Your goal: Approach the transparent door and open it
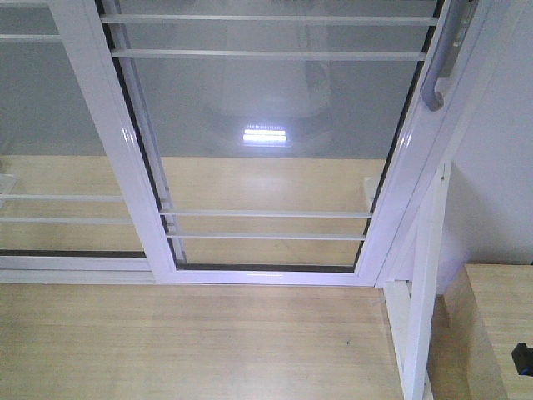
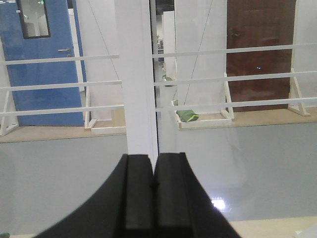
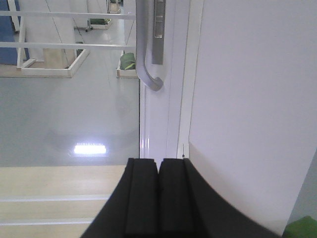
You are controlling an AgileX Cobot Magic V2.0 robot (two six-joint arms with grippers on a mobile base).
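The transparent door [image 1: 266, 158] fills the front view, a clear glass panel in a white frame with thin white horizontal bars. Its curved grey pull handle [image 1: 440, 62] sits on the right stile, next to the white wall. The right wrist view shows the handle [image 3: 148, 54] close ahead and above my right gripper [image 3: 158, 163], which is shut and empty. My left gripper [image 2: 152, 159] is shut and empty, facing the white stile [image 2: 136, 79] where the panels overlap. Only the tip of my right gripper shows in the front view.
A second white-framed glass panel [image 1: 50, 142] without a handle stands to the left. A white wall [image 1: 500, 167] and a white post [image 1: 425, 283] are at the right, with a light wooden box [image 1: 491, 333] beside them. The wooden floor [image 1: 191, 342] lies in front.
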